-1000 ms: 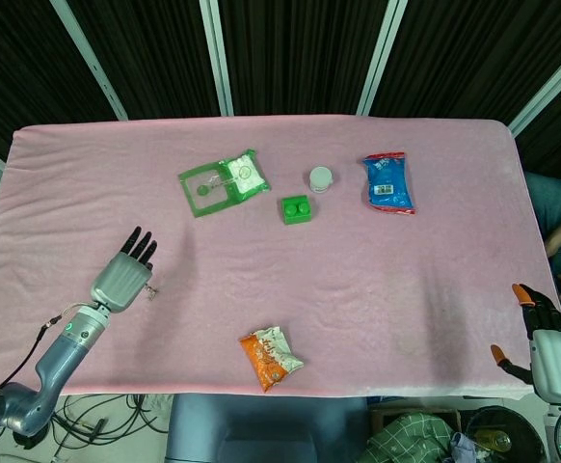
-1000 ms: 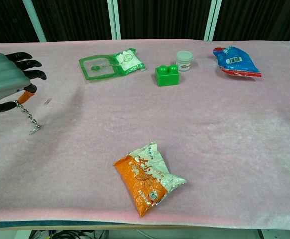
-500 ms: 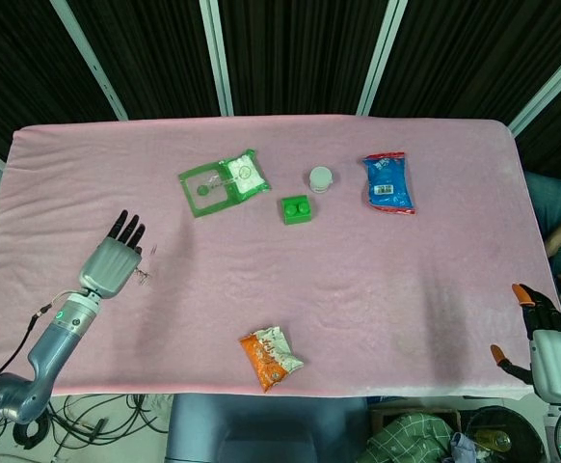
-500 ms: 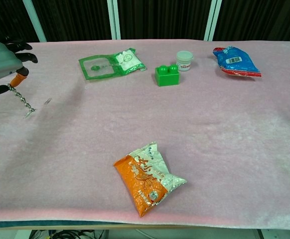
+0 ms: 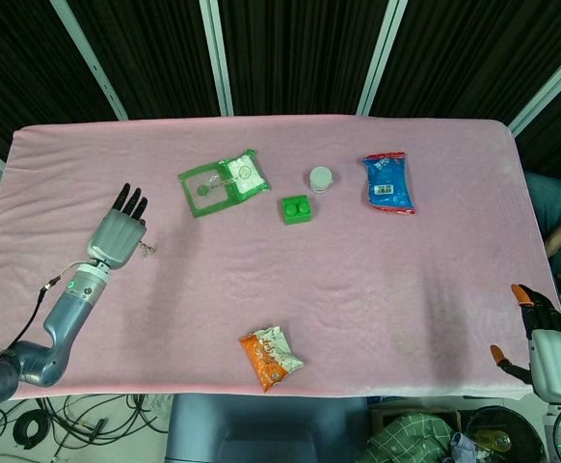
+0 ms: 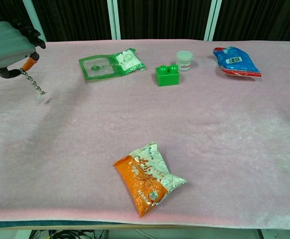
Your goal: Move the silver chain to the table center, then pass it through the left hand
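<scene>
Lab rig — dark curtains [image 5: 290, 53], pink-draped table [image 5: 358, 280].

Left hand [image 5: 117, 236] is up over the table's [image 5: 377, 280] left side, back of the hand facing up, dark fingers [image 5: 126, 201] stretched toward the far edge. From the chest view its thumb and a finger pinch the silver chain [image 6: 34, 84], which dangles below the hand. The grey forearm runs back from the wrist toward the table's near left corner. Right hand [image 5: 543, 345] sits off the table's near right corner, just beyond the edge, its orange-tipped fingers apart and holding nothing.
</scene>
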Controlling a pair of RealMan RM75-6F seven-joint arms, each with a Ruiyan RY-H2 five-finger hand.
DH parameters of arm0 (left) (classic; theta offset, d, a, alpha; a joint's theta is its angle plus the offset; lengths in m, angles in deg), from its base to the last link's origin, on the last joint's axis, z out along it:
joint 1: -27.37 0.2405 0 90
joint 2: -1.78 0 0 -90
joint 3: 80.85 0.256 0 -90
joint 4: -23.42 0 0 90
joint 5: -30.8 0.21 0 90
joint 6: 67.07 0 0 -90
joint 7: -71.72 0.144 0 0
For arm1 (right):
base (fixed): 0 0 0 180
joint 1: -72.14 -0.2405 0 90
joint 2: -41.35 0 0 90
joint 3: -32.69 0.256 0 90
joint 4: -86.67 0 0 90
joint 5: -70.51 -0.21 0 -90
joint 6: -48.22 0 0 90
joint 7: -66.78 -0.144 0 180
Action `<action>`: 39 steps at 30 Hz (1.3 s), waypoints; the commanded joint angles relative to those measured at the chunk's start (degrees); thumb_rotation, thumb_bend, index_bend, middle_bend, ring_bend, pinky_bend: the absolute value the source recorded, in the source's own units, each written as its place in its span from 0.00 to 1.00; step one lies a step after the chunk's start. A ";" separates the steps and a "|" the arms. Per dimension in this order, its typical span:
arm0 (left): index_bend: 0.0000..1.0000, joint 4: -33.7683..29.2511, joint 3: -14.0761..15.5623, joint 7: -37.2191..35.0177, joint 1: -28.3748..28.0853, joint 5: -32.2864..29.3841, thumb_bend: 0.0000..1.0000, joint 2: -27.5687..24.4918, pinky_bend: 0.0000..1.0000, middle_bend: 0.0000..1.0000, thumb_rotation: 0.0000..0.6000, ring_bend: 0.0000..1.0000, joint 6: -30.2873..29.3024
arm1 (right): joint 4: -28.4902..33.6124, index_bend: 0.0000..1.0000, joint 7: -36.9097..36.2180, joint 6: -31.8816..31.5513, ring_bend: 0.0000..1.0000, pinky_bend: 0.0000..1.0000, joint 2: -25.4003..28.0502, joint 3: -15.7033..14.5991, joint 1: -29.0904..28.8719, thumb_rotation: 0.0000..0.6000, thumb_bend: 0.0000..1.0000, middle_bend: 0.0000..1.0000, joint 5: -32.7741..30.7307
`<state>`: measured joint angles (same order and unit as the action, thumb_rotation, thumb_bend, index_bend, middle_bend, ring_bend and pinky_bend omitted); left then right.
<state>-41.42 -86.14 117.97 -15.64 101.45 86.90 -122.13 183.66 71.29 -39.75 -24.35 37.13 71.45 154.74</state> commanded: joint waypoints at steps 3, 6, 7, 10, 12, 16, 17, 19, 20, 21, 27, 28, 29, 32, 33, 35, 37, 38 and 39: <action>0.61 4.14 -0.60 -0.09 -1.40 -0.73 0.42 2.73 0.00 0.14 1.00 0.00 1.56 | -0.17 0.05 0.15 -0.19 0.09 0.21 -0.02 0.18 0.05 1.00 0.15 0.07 -0.23; 0.61 6.33 -0.41 -0.36 -1.72 -0.66 0.42 3.88 0.00 0.14 1.00 0.00 2.10 | -0.23 0.05 -0.05 -0.25 0.09 0.21 0.10 0.24 0.10 1.00 0.15 0.07 -0.30; 0.61 6.89 -0.26 -0.57 -1.81 -0.37 0.42 4.18 0.00 0.14 1.00 0.00 2.10 | -0.27 0.05 -0.13 -0.18 0.09 0.21 0.11 0.23 0.08 1.00 0.15 0.07 -0.32; 0.61 8.26 0.45 -1.33 -2.08 1.15 0.42 4.93 0.00 0.14 1.00 0.00 1.84 | -0.41 0.05 0.01 0.01 0.09 0.21 0.05 0.19 0.00 1.00 0.15 0.07 -0.34; 0.61 9.07 0.68 -1.88 -2.16 1.62 0.42 5.31 0.00 0.14 1.00 0.00 1.90 | -0.37 0.05 -0.02 -0.03 0.09 0.21 0.04 0.21 -0.01 1.00 0.15 0.07 -0.32; 0.61 10.19 0.82 -2.24 -2.20 1.93 0.42 5.74 0.00 0.14 1.00 0.00 1.96 | -0.39 0.05 0.01 -0.24 0.09 0.21 0.04 0.27 0.05 1.00 0.15 0.07 -0.27; 0.61 10.52 0.88 -2.23 -2.21 2.05 0.42 5.84 0.00 0.14 1.00 0.00 1.93 | -0.43 0.05 0.00 -0.28 0.09 0.21 0.03 0.29 0.05 1.00 0.15 0.07 -0.25; 0.61 10.98 0.95 -2.27 -2.16 1.97 0.42 6.05 0.00 0.14 1.00 0.00 2.17 | -0.44 0.05 -0.01 -0.33 0.09 0.21 0.04 0.30 0.05 1.00 0.15 0.07 -0.19; 0.61 11.11 1.05 -2.25 -2.13 2.05 0.42 6.10 0.00 0.14 1.00 0.00 2.23 | -0.44 0.05 -0.03 -0.38 0.09 0.21 0.06 0.28 0.06 1.00 0.15 0.07 -0.10; 0.61 11.14 1.11 -2.26 -2.12 2.15 0.42 6.13 0.00 0.14 1.00 0.00 2.21 | -0.44 0.05 -0.03 -0.41 0.09 0.21 0.07 0.30 0.05 1.00 0.15 0.07 -0.06; 0.61 11.07 0.92 -2.37 -2.04 1.94 0.42 6.14 0.00 0.14 1.00 0.00 2.34 | -0.56 0.05 0.05 -0.43 0.09 0.21 0.12 0.20 0.05 1.00 0.15 0.07 0.15; 0.61 11.07 0.88 -2.36 -2.05 1.90 0.42 6.14 0.00 0.14 1.00 0.00 2.35 | -0.59 0.05 0.06 -0.40 0.09 0.21 0.13 0.17 0.03 1.00 0.15 0.07 0.21; 0.61 11.07 0.80 -2.34 -2.03 1.82 0.42 6.14 0.00 0.14 1.00 0.00 2.34 | -0.62 0.05 0.02 -0.37 0.09 0.21 0.12 0.13 0.00 1.00 0.15 0.07 0.30; 0.61 11.01 0.74 -2.19 -2.02 1.72 0.42 6.11 0.00 0.14 1.00 0.00 2.34 | -0.79 0.05 -0.13 -0.35 0.09 0.21 0.03 0.14 -0.05 1.00 0.15 0.07 0.38; 0.61 10.98 0.75 -2.03 -2.01 1.68 0.42 6.08 0.00 0.14 1.00 0.00 2.38 | -0.87 0.05 -0.15 -0.26 0.09 0.21 0.01 0.12 -0.07 1.00 0.15 0.07 0.36; 0.61 10.91 0.75 -1.85 -1.99 1.60 0.42 6.07 0.00 0.14 1.00 0.00 2.43 | -0.92 0.05 -0.15 -0.25 0.09 0.21 -0.02 0.12 -0.09 1.00 0.15 0.07 0.38; 0.61 10.87 0.77 -1.66 -2.02 1.57 0.42 6.10 0.00 0.14 1.00 0.00 2.53 | -0.91 0.05 -0.13 -0.25 0.09 0.21 -0.02 0.11 -0.10 1.00 0.15 0.07 0.40; 0.61 10.86 0.77 -1.64 -2.05 1.58 0.42 6.14 0.00 0.14 1.00 0.00 2.55 | -0.90 0.05 -0.10 -0.25 0.09 0.21 -0.01 0.11 -0.09 1.00 0.15 0.07 0.36; 0.61 10.86 0.76 -1.65 -2.07 1.59 0.42 6.18 0.00 0.14 1.00 0.00 2.58 | -0.89 0.05 -0.09 -0.24 0.09 0.21 0.00 0.12 -0.08 1.00 0.15 0.07 0.31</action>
<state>-30.56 -85.38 116.32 -17.72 103.03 93.08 -119.55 182.77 71.20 -40.00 -24.35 37.25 71.37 155.05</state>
